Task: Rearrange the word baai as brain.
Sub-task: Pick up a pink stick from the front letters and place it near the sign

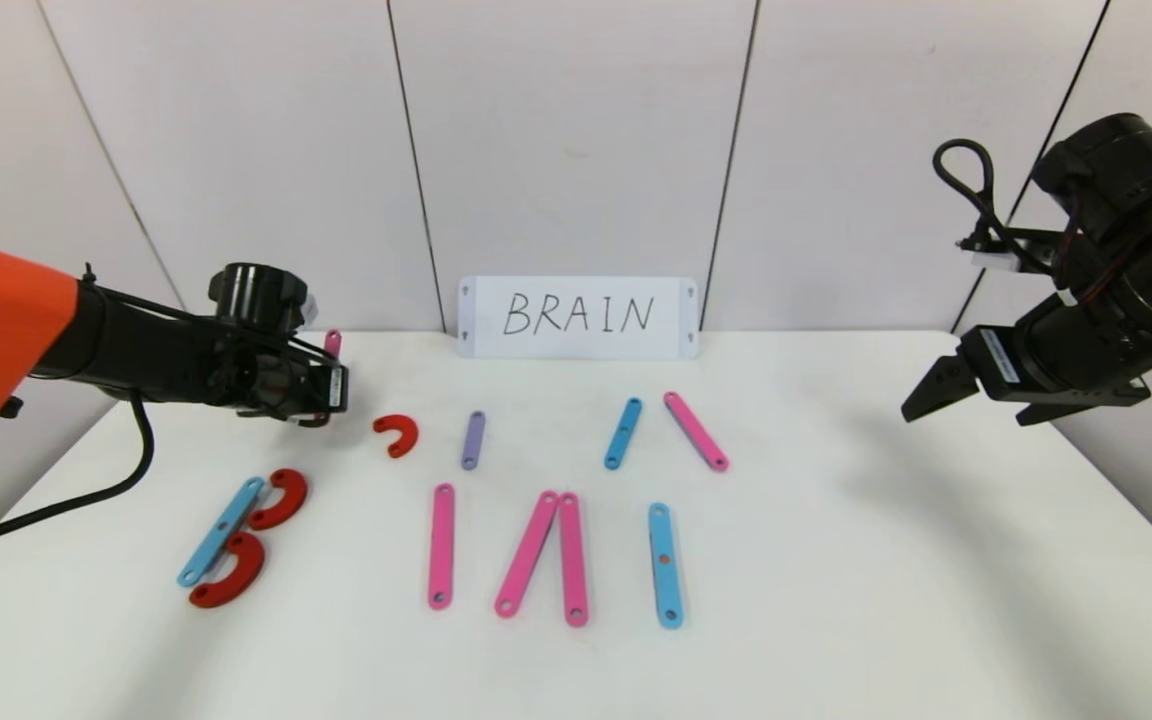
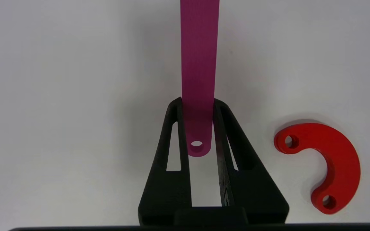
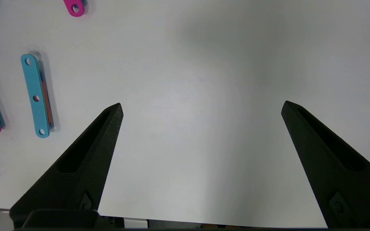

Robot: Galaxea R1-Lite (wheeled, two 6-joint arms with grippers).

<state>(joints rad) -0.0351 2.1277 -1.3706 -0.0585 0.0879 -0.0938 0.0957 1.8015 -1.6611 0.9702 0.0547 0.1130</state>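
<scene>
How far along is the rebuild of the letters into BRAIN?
Early. Done: B stands at the robot's left, blue strip with two red curves. In hand: the left tool is shut on a pink strip, beside a loose red curve, probably for R. Left: R, A, I, N; other strips lie loose. Right tool hovers open, idle.

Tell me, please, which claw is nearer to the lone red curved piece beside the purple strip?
The left claw, shut on a pink strip, is just beside the red curved piece. The right claw hangs open, far across the table.
</scene>
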